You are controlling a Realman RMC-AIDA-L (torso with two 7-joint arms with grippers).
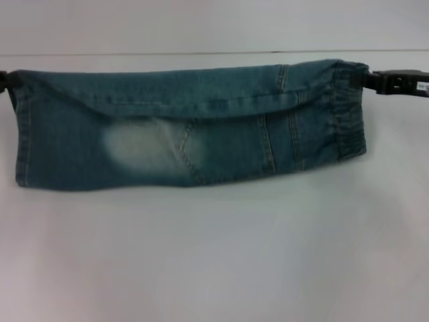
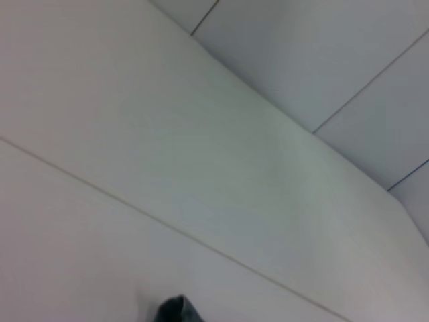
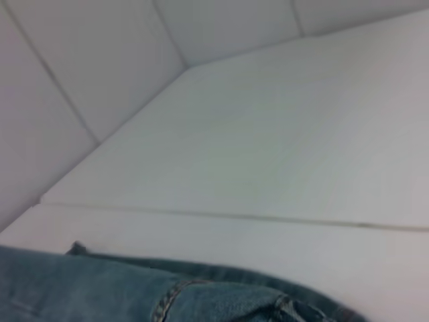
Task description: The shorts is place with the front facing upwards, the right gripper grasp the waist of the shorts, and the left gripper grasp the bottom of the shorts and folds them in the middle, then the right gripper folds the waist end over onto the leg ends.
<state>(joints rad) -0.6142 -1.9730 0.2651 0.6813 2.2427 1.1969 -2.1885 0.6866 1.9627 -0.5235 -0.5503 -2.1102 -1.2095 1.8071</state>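
The shorts point(image 1: 201, 134) are doubled lengthwise into a long band across the white table point(image 1: 214, 255), with a pale faded patch facing up. The waist of the shorts point(image 1: 345, 121) is at the right end and the bottom of the shorts point(image 1: 23, 134) at the left end. The right gripper point(image 1: 373, 80) is shut on the far corner of the waist. At the picture's left edge, only a black sliver of the left gripper point(image 1: 7, 82) shows, shut on the far corner of the hem. Denim of the shorts point(image 3: 134, 292) fills the lower part of the right wrist view, and a dark scrap of the shorts point(image 2: 175, 310) shows in the left wrist view.
Bare white tabletop stretches in front of the shorts. A thin seam point(image 1: 201, 54) runs across behind them, where two parts of the white table top meet. White panelled walls point(image 3: 80, 60) appear in both wrist views.
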